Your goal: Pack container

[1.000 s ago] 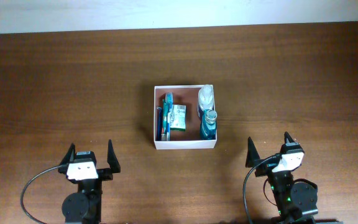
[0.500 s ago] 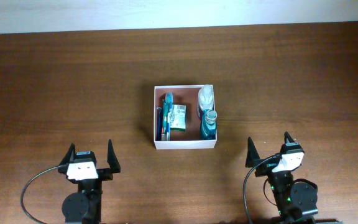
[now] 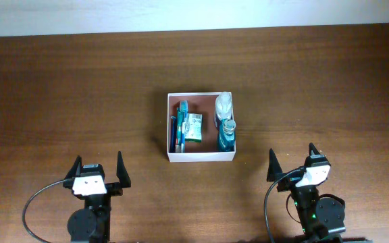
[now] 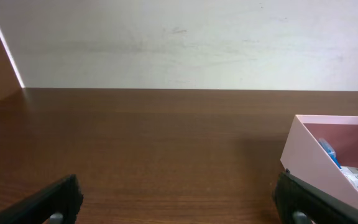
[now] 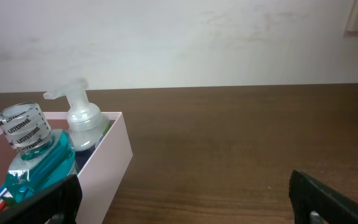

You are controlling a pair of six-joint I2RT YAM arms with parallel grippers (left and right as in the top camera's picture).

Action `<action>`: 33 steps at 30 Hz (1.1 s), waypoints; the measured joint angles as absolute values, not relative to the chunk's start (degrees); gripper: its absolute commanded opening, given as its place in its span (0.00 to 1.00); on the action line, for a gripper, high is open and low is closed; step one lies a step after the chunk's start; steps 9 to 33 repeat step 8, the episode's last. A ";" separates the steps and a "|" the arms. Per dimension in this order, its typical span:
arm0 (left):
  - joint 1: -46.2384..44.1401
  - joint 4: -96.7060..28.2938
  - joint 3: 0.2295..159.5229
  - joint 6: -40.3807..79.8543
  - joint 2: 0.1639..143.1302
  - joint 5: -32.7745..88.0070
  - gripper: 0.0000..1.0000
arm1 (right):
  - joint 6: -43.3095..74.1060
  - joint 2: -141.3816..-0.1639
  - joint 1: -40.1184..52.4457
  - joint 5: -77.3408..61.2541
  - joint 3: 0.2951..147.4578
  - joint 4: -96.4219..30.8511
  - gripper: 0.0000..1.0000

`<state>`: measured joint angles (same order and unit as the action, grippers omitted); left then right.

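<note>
Sitting near, left pincer [image 3: 98, 159] and right pincer [image 3: 292, 152] gape wide, empty; container [image 3: 201, 156] looks packed, nothing seems left to grab.

The left gripper [image 3: 99, 158] and right gripper [image 3: 292, 149] each have two black, tapering, pointed fingers [image 3: 121, 172] with a white block [image 3: 88, 182] between their bases, set on a rounded black housing [image 3: 86, 223]. Behind the left gripper a grey cable [image 3: 32, 202] loops out. Behind the right gripper a black cable [image 3: 267, 197] loops, and small green lights [image 3: 311, 216] glow.
</note>
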<state>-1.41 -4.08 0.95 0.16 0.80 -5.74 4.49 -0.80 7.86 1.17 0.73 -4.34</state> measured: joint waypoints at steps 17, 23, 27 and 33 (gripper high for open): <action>-1.41 -4.08 0.95 0.16 0.80 -5.74 0.99 | 4.47 -0.80 7.86 1.17 0.73 -4.34 0.98; -1.41 -4.08 0.95 0.16 0.80 -5.74 0.99 | 4.47 -0.80 7.86 1.17 0.73 -4.34 0.98; -1.41 -4.08 0.95 0.16 0.80 -5.74 0.99 | 4.47 -0.80 7.86 1.17 0.73 -4.34 0.98; -1.41 -4.08 0.95 0.16 0.80 -5.74 0.99 | 4.47 -0.80 7.86 1.17 0.73 -4.34 0.98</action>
